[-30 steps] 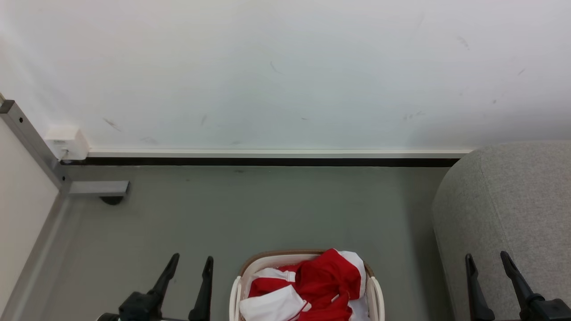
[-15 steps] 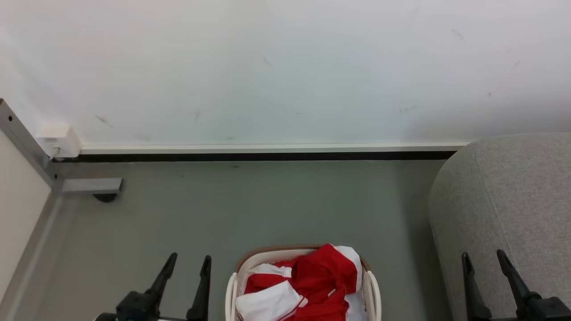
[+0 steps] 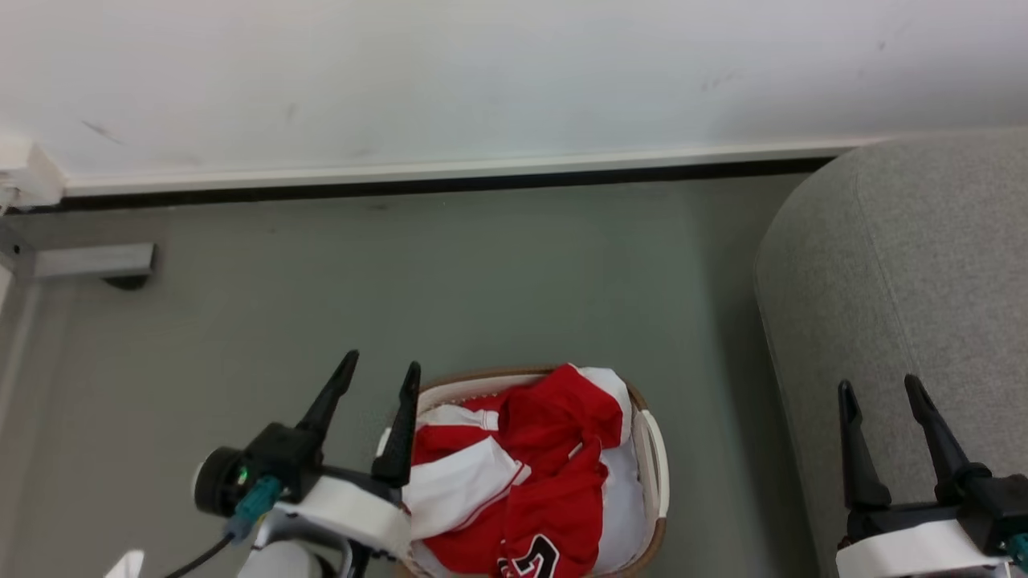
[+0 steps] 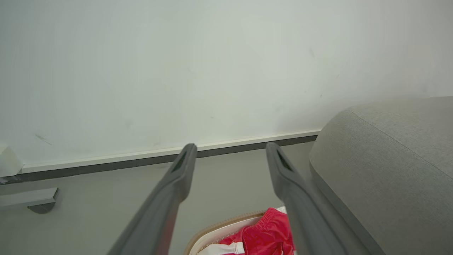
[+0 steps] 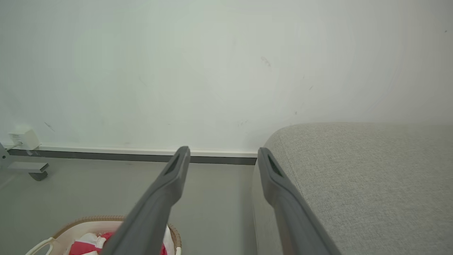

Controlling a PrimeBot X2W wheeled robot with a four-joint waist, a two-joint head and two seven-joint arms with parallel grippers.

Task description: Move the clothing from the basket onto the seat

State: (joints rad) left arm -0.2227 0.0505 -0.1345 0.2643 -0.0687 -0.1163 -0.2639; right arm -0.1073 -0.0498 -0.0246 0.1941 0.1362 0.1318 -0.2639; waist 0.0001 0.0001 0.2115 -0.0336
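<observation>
On the floor (image 3: 482, 273), the basket (image 3: 654, 457) holds the clothing (image 3: 554, 425) beside the seat (image 3: 923, 265). Left fingers (image 3: 404, 425) hang seemingly over its rim, right fingers (image 3: 855, 449) by the seat; both spread wide, empty.

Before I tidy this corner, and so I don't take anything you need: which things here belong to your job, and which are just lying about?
Job: red and white clothes, the basket holding them, grey seat, left claw and right claw, both open and empty.
Lying about: grey metal bar on the floor, white box at the wall.
</observation>
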